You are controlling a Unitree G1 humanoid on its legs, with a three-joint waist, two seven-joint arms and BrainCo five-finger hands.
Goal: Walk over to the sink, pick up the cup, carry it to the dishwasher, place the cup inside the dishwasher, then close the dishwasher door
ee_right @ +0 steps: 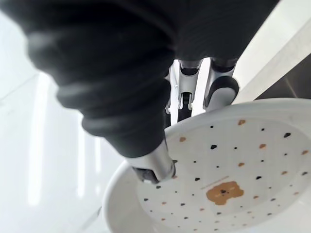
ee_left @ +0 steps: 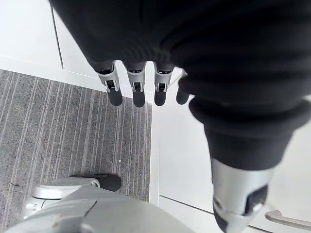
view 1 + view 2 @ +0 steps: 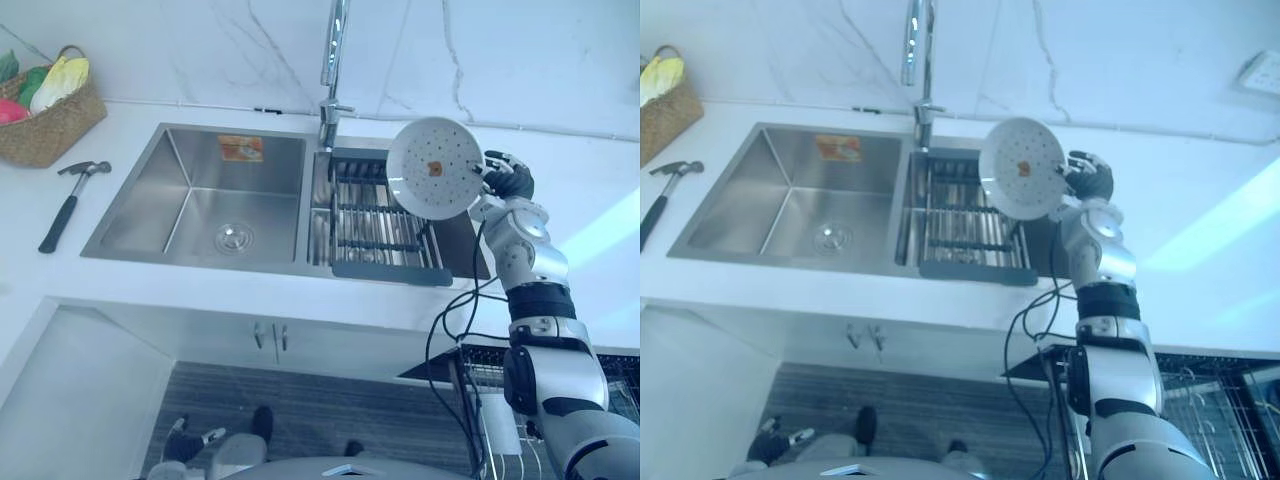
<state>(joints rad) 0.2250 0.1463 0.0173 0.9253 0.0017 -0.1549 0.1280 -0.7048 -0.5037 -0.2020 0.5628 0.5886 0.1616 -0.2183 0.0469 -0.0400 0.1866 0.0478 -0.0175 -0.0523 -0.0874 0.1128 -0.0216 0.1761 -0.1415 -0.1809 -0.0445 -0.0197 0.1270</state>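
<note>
Now, above the white marble bench [image 3: 120,285], the stainless steel sink [image 3: 150,200] and its dark slatted rack [image 3: 385,215], a white speckled round plate [image 3: 435,168], no cup, is pinched by its rim in my right robot hand [image 3: 510,175]; carrying wants a firm, steady wrist. My left robot hand [image 2: 136,87] hangs relaxed.

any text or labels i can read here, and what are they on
No text here can be read.
The orange sticker on the back wall of the sink: print too blurred to read.
The plate held in the right hand: a small line of print above its brown bear mark, too small to read.
</note>
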